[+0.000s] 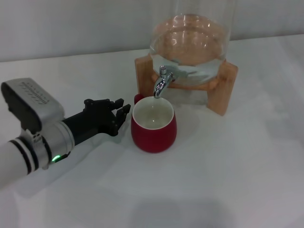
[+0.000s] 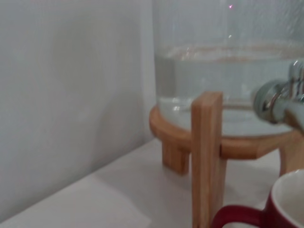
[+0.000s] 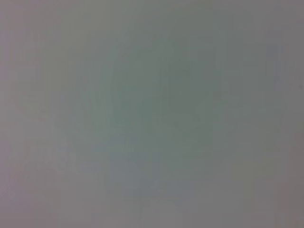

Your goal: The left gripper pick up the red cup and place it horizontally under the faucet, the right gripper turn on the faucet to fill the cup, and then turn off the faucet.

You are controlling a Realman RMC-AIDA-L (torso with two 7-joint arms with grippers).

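Note:
The red cup (image 1: 154, 128) stands upright on the white table, its white inside showing, directly below the spout of the chrome faucet (image 1: 162, 81). Its small handle (image 1: 138, 99) points to the back left. The faucet sits on a glass jar (image 1: 190, 42) of water in a wooden stand (image 1: 224, 88). My left gripper (image 1: 122, 108) is open and empty, just left of the cup, close to its rim and handle. The left wrist view shows the cup's rim (image 2: 285, 204), the handle (image 2: 237, 216) and the faucet (image 2: 280, 102). My right gripper is out of view.
The white table (image 1: 213, 180) spreads in front and to the right of the cup. A pale wall (image 1: 71, 28) rises behind the jar. The right wrist view shows only a blank grey surface.

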